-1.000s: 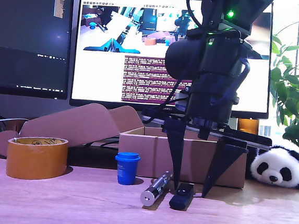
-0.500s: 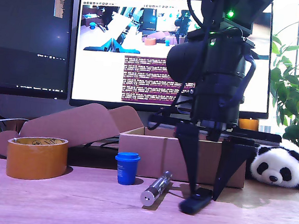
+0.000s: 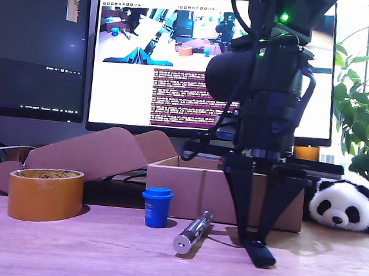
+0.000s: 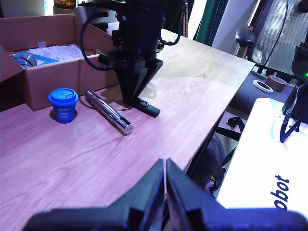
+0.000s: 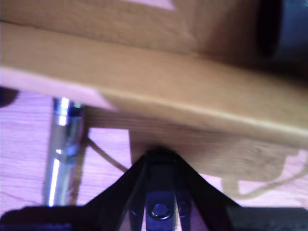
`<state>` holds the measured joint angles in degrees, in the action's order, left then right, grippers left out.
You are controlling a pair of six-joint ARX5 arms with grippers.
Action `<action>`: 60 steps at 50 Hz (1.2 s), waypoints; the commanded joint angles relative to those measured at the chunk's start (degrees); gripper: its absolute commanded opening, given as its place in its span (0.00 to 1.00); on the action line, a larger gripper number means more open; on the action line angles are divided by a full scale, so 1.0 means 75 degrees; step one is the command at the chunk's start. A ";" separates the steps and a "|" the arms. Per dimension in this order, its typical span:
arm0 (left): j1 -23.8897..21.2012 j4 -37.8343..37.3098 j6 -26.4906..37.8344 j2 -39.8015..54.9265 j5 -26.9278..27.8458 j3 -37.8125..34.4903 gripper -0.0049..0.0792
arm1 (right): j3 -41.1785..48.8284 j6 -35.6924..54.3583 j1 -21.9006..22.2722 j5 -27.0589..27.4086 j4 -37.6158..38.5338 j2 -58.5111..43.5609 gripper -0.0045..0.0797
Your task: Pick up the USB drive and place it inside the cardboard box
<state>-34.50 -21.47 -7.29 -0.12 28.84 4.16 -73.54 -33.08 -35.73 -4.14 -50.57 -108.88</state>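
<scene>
Box (image 3: 186, 190) has not yet received the drive (image 3: 261, 254), which lies on the table just before its front wall. The second gripper (image 3: 255, 244) has closed its jaws on it, nudging it away from the cylinder (image 3: 192, 232). The grasp seems made, so lifting is next; the first gripper (image 4: 165, 163), far from the box, is closed and empty.

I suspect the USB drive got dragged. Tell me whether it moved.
Yes. The USB drive, pinched by my second gripper, slid toward the exterior view's right, away from the silver cylinder, which stayed put.
</scene>
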 commanded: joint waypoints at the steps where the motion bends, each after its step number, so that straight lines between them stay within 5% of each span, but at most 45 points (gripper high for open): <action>1: -0.0023 0.0041 0.0038 0.0009 -0.0003 -0.0157 0.04 | 0.0026 0.0020 -0.0041 -0.0055 -0.0023 -0.0178 0.04; 60: -0.0023 0.0044 0.0038 0.0009 -0.0277 -0.0157 0.04 | -0.2812 0.1017 -0.0160 0.0452 -0.1478 -0.0047 0.04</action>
<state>-34.50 -21.45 -7.29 -0.12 26.94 4.16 -94.50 -25.63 -36.53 -1.93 -61.95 -108.92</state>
